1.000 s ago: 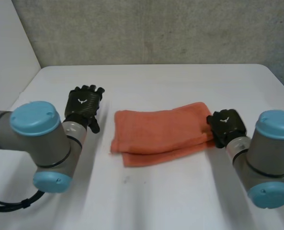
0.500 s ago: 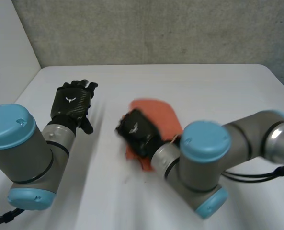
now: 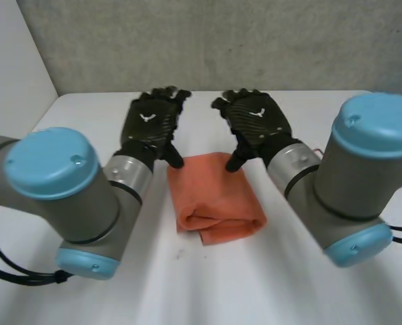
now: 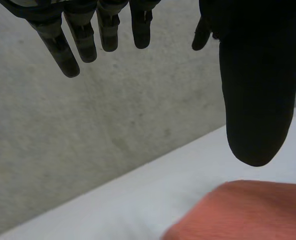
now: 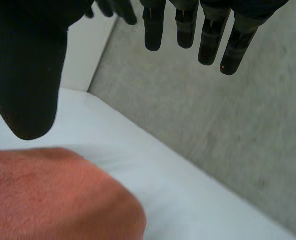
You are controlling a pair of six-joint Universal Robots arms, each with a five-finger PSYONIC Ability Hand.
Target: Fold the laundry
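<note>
The orange towel (image 3: 217, 200) lies folded on the white desk (image 3: 255, 284). The left hand (image 3: 148, 125) and the right hand (image 3: 255, 122) hang over its far edge, fingers (image 4: 109, 35) spread, holding nothing.

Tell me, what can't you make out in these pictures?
- Head view: the thumbs of the left hand and right hand cover the cloth's far corners.
- Both wrist views: the frame edge cuts off most of the cloth.
- Head view: the top fold hides the cloth's lower layers.

White table (image 3: 65, 284) against a grey concrete wall (image 3: 255, 40)
</note>
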